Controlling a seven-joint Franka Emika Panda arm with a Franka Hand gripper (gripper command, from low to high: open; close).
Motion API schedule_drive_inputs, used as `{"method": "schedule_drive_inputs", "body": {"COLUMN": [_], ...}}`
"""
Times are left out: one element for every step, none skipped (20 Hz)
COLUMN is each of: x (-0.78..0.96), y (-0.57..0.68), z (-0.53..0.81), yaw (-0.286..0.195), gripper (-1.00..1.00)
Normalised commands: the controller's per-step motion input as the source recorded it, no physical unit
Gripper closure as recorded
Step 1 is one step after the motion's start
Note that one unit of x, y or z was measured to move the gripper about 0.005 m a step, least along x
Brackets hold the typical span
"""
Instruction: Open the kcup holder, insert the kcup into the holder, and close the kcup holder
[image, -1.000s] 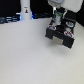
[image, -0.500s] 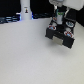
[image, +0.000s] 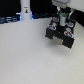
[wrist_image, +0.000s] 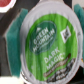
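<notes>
kcup (wrist_image: 50, 44) fills the wrist view, green foil lid facing the camera, print reads "Green Mountain" and "Dark Magic"; it sits right between the gripper's fingers (wrist_image: 16, 37), whose teal pads press against its rim on both flanks, so the fingers are narrowed onto the pod and holding it

In the exterior view the gripper (image: 62, 22) hangs directly over the kcup holder (image: 61, 34), the black boxy unit on the white table (image: 25, 55) toward the exterior view's right; the pod shows there only as a small pale-green speck under the hand

Handling judgement: pod is very light, thin plastic wall with a foil top, so it crushes or dents under a hard squeeze and the smooth side can slip or rotate in the pads; best hold is across the rim or upper wall, as now, never on the foil

Hard to make out: the exterior view is coarse, cannot tell whether a drawer is open or how far, nor whether the pod is above a slot or already touching one; handles not resolvable; the wrist view shows only parts of the holder around the lid because the lid blocks the rest; a reddish lid (wrist_image: 4, 4) is cut off at the frame corner; a white bottle-shaped object (image: 25, 9) stands far back, well apart from the work
</notes>
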Motion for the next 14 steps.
{"method": "schedule_drive_inputs", "body": {"x": [0.00,0.02,0.01,0.01,0.02,0.02,0.01,0.01,0.01,0.00,-0.01,0.00,-0.01,0.00], "y": [-0.03,0.00,-0.02,-0.04,-0.03,-0.02,-0.02,-0.03,-0.02,-0.03,-0.04,-0.02,-0.01,-0.01], "z": [-0.19,-0.23,-0.22,-0.23,-0.23,-0.23,-0.22,-0.23,-0.23,-0.25,-0.25,-0.28,-0.29,-0.29], "yaw": [-0.004,-0.001,-0.001,0.001,0.003,0.005,0.007,0.005,0.005,0.005,0.001,0.010,-0.001,0.004], "gripper": [1.00,1.00,1.00,1.00,1.00,1.00,1.00,1.00,1.00,1.00,1.00,1.00,1.00,1.00]}}
